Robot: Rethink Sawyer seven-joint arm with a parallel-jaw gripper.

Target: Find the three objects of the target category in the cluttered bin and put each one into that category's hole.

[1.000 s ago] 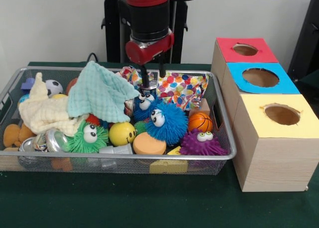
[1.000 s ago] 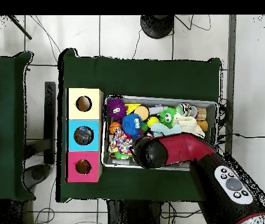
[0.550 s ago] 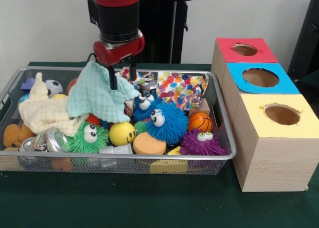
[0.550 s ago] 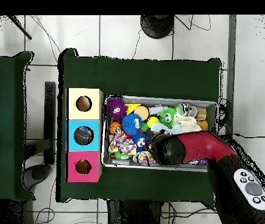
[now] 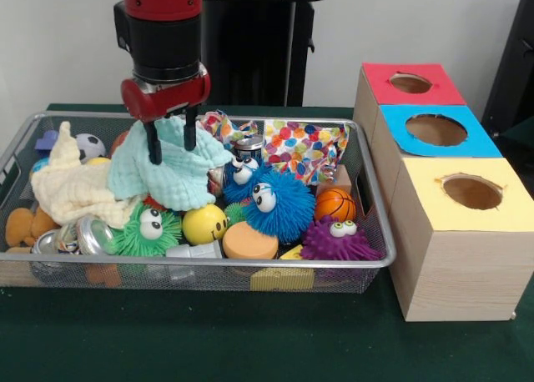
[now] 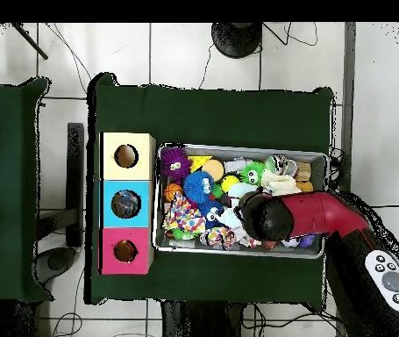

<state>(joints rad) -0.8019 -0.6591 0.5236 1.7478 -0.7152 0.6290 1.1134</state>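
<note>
The red and black arm's gripper (image 5: 172, 143) is down over the left half of the silver wire mesh bin (image 5: 377, 200), with its two dark fingers (image 5: 153, 145) straddling a raised fold of the pale mint-green waffle cloth (image 5: 171, 169). The jaws are wide open, not pinched on the fabric. That cloth is draped over other stuff, just beside a cream-yellow cloth (image 5: 71, 190) on its left.

Rest of the bin is a mess of toys: a fuzzy blue ball with googly eyes (image 5: 278, 203), a green spiky one (image 5: 148, 228), a purple spiky one (image 5: 338, 240), a small orange basketball (image 5: 335, 204), a yellow smiley ball (image 5: 204, 223) and a polka-dot cloth (image 5: 304, 147) at the back.

To the right of the bin stand three wooden boxes with round holes, topped red (image 5: 410, 83), blue (image 5: 436, 130) and yellow (image 5: 471, 192).
</note>
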